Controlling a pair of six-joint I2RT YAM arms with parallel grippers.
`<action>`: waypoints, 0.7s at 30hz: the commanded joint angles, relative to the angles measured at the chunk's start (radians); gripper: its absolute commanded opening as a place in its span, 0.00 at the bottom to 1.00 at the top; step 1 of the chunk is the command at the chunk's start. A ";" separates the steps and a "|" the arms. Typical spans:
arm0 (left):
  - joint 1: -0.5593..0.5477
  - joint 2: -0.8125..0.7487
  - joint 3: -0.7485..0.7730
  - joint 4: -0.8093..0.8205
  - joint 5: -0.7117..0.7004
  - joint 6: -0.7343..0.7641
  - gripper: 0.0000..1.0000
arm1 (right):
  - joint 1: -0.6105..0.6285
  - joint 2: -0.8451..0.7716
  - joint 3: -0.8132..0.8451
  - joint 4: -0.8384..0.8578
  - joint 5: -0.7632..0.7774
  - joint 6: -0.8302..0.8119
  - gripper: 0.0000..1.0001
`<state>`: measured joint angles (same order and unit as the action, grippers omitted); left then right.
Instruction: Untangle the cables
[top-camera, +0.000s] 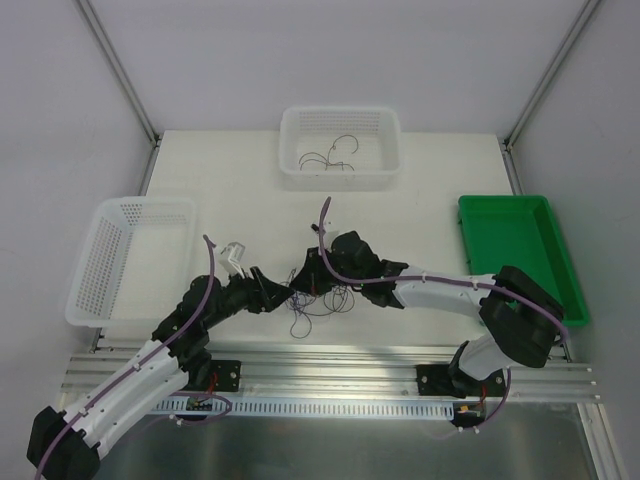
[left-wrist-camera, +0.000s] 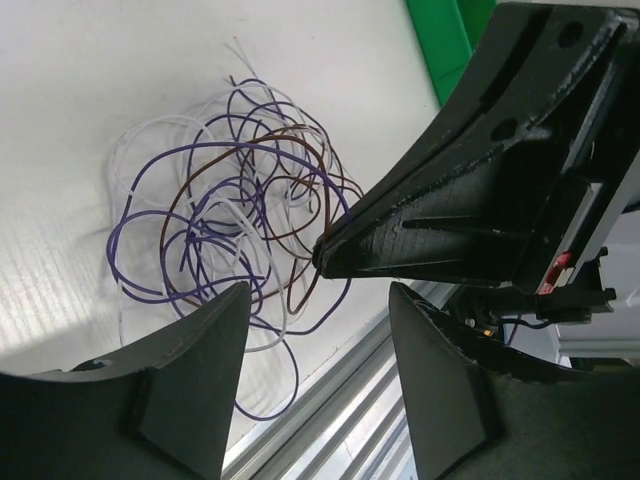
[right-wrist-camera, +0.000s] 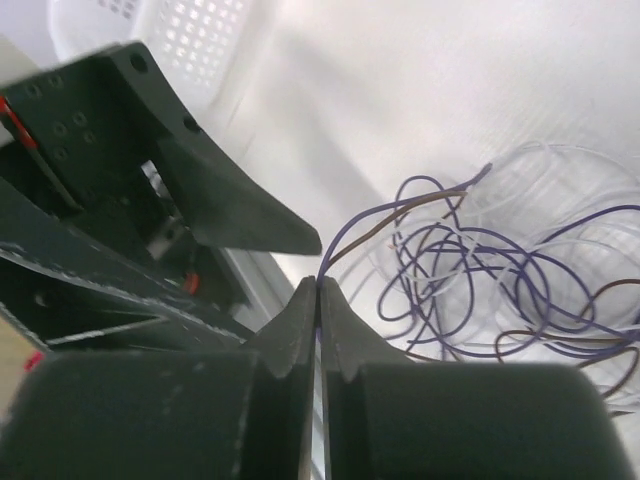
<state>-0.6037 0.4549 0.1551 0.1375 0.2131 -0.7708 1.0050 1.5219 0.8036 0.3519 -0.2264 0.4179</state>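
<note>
The cables lie in a small tangle of purple, white and brown wires near the table's front middle, and show in the left wrist view and the right wrist view. My right gripper is shut on a purple cable at its tips, at the tangle's left edge. My left gripper is open and empty, just left of the right gripper's fingers. Nothing lies between its fingers.
A white basket at the back holds a few separate dark wires. Another white basket stands at the left. A green tray stands at the right. The aluminium rail runs along the front edge.
</note>
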 joint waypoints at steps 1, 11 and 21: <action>-0.008 -0.013 -0.022 0.157 0.049 0.016 0.57 | -0.012 -0.049 -0.001 0.093 -0.028 0.153 0.01; -0.028 0.016 -0.019 0.198 0.046 0.084 0.37 | -0.022 -0.051 0.006 0.125 -0.056 0.272 0.01; -0.034 0.004 -0.014 0.203 0.052 0.114 0.08 | -0.029 -0.048 0.009 0.144 -0.073 0.291 0.01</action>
<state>-0.6296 0.4683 0.1371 0.2764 0.2401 -0.6880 0.9783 1.5135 0.8036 0.4278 -0.2729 0.6827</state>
